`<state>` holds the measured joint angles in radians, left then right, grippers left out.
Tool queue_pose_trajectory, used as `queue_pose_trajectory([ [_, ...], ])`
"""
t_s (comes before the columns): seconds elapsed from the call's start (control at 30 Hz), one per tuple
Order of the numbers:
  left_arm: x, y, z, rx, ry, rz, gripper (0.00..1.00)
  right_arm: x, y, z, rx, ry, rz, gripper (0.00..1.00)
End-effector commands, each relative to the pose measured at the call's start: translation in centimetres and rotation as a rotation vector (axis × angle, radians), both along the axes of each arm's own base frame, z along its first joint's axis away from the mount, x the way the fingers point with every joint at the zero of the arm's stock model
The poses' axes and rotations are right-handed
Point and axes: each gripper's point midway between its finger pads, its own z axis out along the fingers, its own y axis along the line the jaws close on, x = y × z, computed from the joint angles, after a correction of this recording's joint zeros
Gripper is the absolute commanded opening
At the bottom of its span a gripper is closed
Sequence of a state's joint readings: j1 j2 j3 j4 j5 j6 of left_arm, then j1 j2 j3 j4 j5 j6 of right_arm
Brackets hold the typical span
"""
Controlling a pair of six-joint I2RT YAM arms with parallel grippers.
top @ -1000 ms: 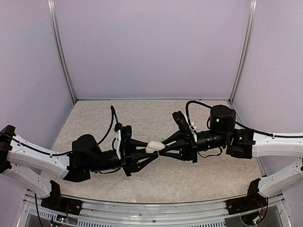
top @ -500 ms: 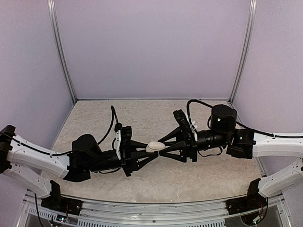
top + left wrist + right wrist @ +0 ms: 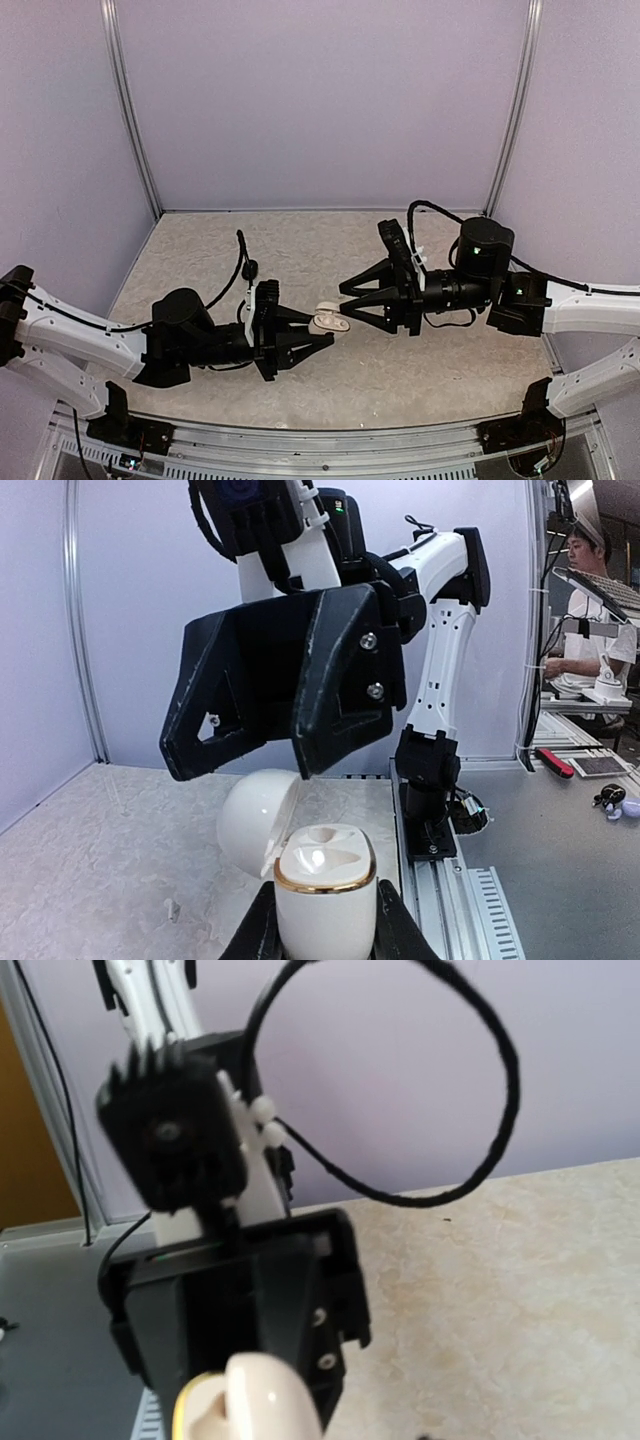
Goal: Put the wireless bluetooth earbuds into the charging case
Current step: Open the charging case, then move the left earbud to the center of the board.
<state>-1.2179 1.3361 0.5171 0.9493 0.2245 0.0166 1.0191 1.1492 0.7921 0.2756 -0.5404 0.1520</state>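
Observation:
The charging case (image 3: 325,900) is white with a gold rim. It stands upright between the fingers of my left gripper (image 3: 325,935), which is shut on its body. Its lid (image 3: 252,820) hangs open to the left, and the wells on top show only white. From above, the charging case (image 3: 328,321) sits mid-table in my left gripper (image 3: 322,330). My right gripper (image 3: 345,302) is just right of it, open, apart from it and holding nothing. From the left wrist, my right gripper (image 3: 240,770) hovers above the lid. A white earbud lies on the table behind the case.
A black cable (image 3: 400,1195) from the left arm loops over the speckled table (image 3: 330,385). Purple walls (image 3: 320,100) close in the back and sides. A metal rail (image 3: 470,900) runs along the table's near edge, where the right arm's base (image 3: 430,790) is mounted.
My right gripper was closed on the case's lid. It has opened and drawn back to the right. The lid now hangs open. My left gripper has sunk slightly with the case.

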Motion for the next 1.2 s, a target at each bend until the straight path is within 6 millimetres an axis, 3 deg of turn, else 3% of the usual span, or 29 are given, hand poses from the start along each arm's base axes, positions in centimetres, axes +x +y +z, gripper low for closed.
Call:
queue_pose_trajectory([
  [0.0, -1.1, 0.2, 0.5, -0.016, -0.046, -0.041, 0.04, 0.5, -0.3, 1.8, 0.043, -0.021, -0.038, 0.41],
  [0.3, -1.2, 0.8, 0.5, -0.028, -0.05, -0.034, 0.04, 1.0, -0.4, 1.7, 0.028, -0.028, -0.058, 0.42],
  [0.43, -0.6, 1.6, 0.3, -0.043, -0.018, -0.014, 0.04, 1.4, -1.3, 2.5, 0.045, -0.043, -0.073, 0.56],
  [0.63, 0.9, 3.6, -0.1, -0.074, 0.043, 0.033, 0.04, 4.6, -3.7, 2.0, 0.022, -0.024, -0.19, 0.63],
  [0.73, 1.5, 4.5, -0.2, -0.085, 0.053, 0.06, 0.04, 7.0, -4.4, 0.0, -0.035, 0.012, -0.268, 0.63],
  [0.97, 2.6, 6.2, 0.0, -0.106, 0.068, 0.108, 0.04, 13.0, -5.9, -7.7, -0.288, 0.129, -0.439, 0.62],
  [1.17, 3.0, 6.6, -0.2, -0.114, 0.077, 0.13, 0.04, 16.5, -9.0, -13.0, -0.351, 0.282, -0.557, 0.61],
])
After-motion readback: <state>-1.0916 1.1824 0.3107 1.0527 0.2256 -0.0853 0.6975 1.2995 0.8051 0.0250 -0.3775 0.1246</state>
